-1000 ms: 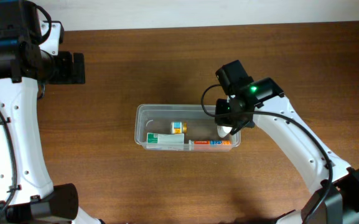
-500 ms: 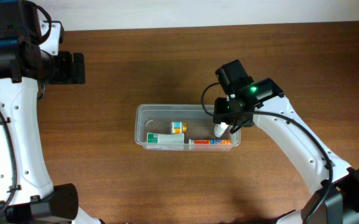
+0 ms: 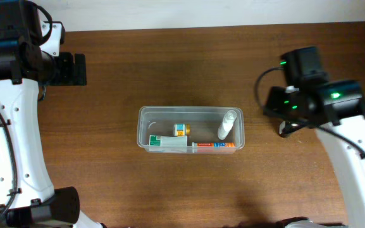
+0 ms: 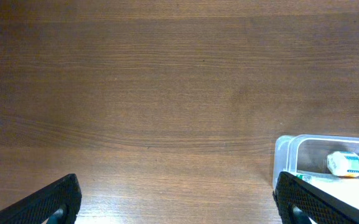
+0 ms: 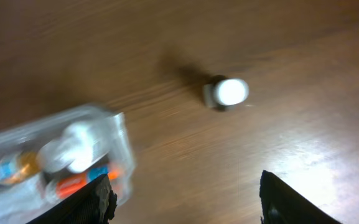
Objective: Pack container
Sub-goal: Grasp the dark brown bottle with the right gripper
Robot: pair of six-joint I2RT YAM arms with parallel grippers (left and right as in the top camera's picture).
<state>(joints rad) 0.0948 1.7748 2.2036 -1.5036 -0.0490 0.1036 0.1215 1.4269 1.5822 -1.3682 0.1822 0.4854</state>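
The clear container [image 3: 142, 128] sits mid-table. Inside it lie a green-and-white carton [image 3: 167, 142], an orange tube [image 3: 217, 145], a small yellow-and-blue bottle [image 3: 181, 130] and a white bottle [image 3: 227, 125] leaning at the right end. My right gripper [image 3: 283, 117] hangs open to the right of the container, holding nothing. In the right wrist view the gripper [image 5: 195, 205] is open above bare wood, with the container [image 5: 120, 143] blurred at lower left. My left gripper [image 4: 179, 205] is wide open over bare table, and the container's corner [image 4: 282, 149] shows at the right.
A small white-capped item [image 5: 226, 92] stands alone on the wood beyond the right gripper, apart from the container. The left arm [image 3: 18, 57] sits at the far left back. The table's back edge runs along the top.
The right gripper opened and let go of the white bottle, which now lies in the container's right end. That arm then swung away to the right. The left arm did not move.
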